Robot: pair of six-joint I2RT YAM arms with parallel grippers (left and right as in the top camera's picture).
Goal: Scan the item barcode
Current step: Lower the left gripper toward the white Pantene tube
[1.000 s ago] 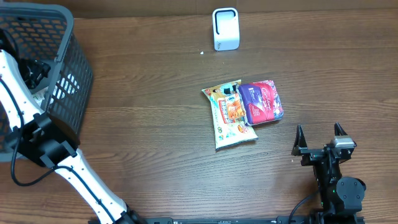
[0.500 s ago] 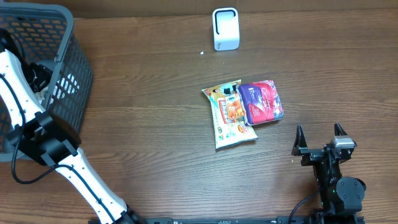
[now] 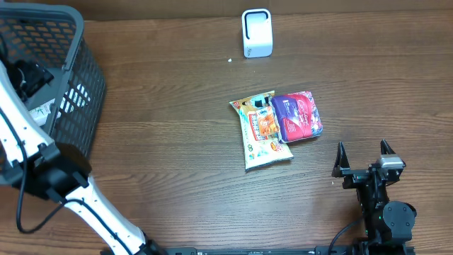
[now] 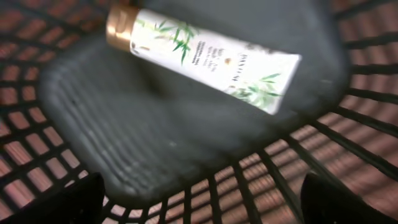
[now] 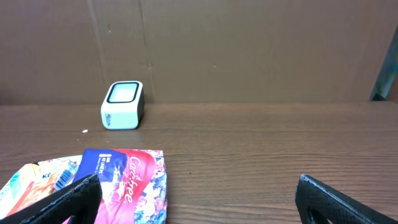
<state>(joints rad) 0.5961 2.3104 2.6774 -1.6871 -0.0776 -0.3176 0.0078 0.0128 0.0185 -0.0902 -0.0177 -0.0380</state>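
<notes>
A dark brown wood-grain desk point(image 3: 177, 142) is filling the overhead view, and in the right wrist view a plain brown board wall point(image 5: 249, 50) is rising behind its far edge. A dark grey plastic mesh basket point(image 3: 78, 85) is standing at the desk's far left. The left arm is reaching down into it.

The left claw point(image 4: 205, 202) is hanging open above the basket floor. Its two dark fingers point(image 4: 68, 202) are showing wide apart at the bottom corners of the blurred wrist view, with nothing between them. Beyond them a white squeeze tube point(image 4: 199, 56) with a gold cap and green leaf print is lying flat on the basket floor. It is lying slanted, with its cap toward the upper left of that view, and the claw is not touching it.

A small white box-shaped scanner point(image 3: 256, 32) is standing upright near the far edge of the desk, well apart from the basket. Near the middle of the desk a yellow and orange snack packet point(image 3: 258, 134) is lying flat. A purple and pink packet point(image 3: 301, 117) is lying just to its right, touching it and overlapping its edge.

The right claw point(image 3: 362, 152) is held up in the air at the near right of the desk, close to the two packets but not touching them. Its jaws are spread wide and holding nothing.
</notes>
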